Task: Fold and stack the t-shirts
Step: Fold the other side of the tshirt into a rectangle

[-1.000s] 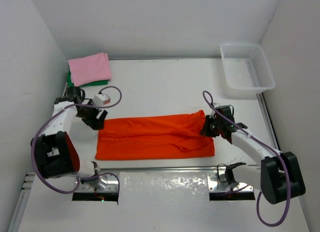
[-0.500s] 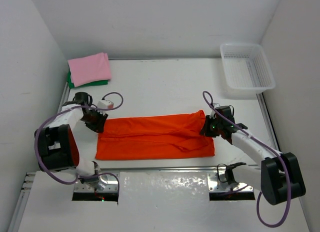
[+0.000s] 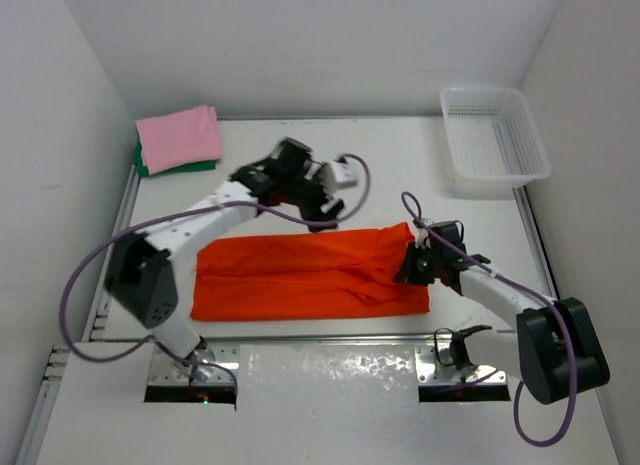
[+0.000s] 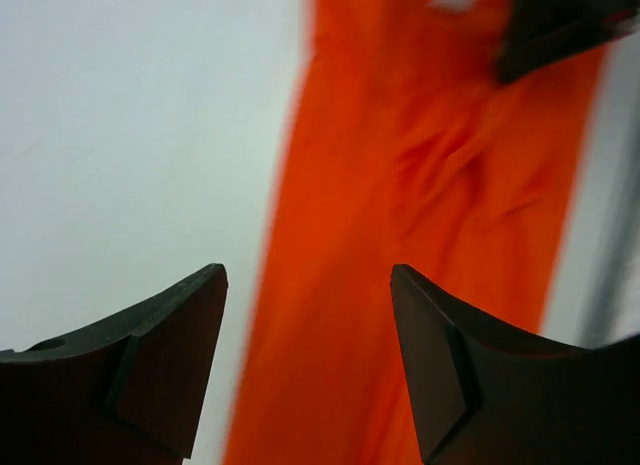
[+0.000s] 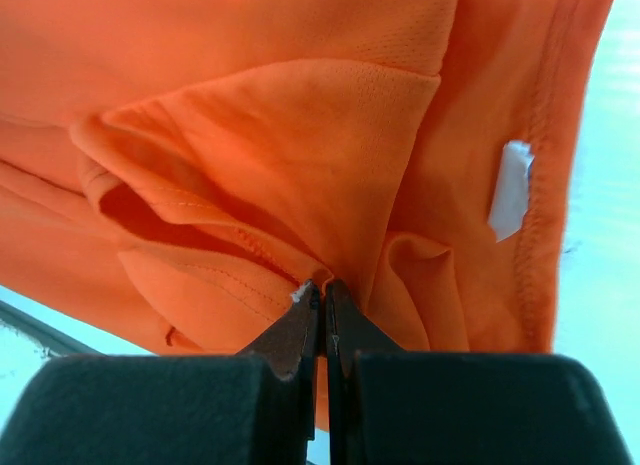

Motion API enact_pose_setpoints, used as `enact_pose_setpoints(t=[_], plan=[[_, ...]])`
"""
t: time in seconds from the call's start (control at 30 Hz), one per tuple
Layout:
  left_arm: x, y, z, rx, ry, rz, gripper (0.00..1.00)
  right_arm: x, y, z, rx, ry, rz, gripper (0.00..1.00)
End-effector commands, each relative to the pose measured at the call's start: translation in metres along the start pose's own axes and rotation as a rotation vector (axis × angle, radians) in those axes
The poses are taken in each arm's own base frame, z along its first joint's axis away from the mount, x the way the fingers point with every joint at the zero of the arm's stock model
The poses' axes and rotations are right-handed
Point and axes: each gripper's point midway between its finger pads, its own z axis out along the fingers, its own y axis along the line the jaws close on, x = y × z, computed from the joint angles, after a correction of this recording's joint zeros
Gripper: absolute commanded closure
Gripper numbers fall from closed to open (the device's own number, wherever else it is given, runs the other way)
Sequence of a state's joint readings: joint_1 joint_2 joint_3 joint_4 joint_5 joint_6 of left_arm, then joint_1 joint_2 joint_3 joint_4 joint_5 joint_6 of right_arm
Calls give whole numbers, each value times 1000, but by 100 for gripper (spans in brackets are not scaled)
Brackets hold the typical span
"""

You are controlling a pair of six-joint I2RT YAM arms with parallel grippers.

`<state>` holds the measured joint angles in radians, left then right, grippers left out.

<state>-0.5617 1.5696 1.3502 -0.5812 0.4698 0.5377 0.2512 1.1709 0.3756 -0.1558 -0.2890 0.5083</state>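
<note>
Vivid orange cloth t-shirt (image 3: 300, 277) lies spread on white tabletop (image 3: 400, 170); right tool (image 5: 323, 293) clamped on its right-end fold; left tool (image 4: 308, 315) open, empty, over its far edge

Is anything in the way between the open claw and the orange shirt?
No, nothing visible. The left gripper hangs open by the far edge of the orange t-shirt, with only air between them. The right gripper pinches its right end.

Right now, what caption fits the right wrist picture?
Right end effector shut on a bunched fold of the orange t-shirt.
</note>
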Motion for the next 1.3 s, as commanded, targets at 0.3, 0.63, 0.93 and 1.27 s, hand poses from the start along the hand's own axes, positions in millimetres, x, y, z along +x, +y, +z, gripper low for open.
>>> enact_pose_setpoints(t=[0.3,0.63,0.93,1.27], plan=[[16,-106,136,341,33,-31,32,-13,14,9,-82,-77,52,100],[50,-119,166,341,137,-25,49,-14,13,7,-75,-89,50,100],[43,-109,156,273,158,24,100,-27,18,-7,-60,-110,6,100],[15,-113,130,290,105,21,100,-29,19,-35,-18,-123,-46,100]])
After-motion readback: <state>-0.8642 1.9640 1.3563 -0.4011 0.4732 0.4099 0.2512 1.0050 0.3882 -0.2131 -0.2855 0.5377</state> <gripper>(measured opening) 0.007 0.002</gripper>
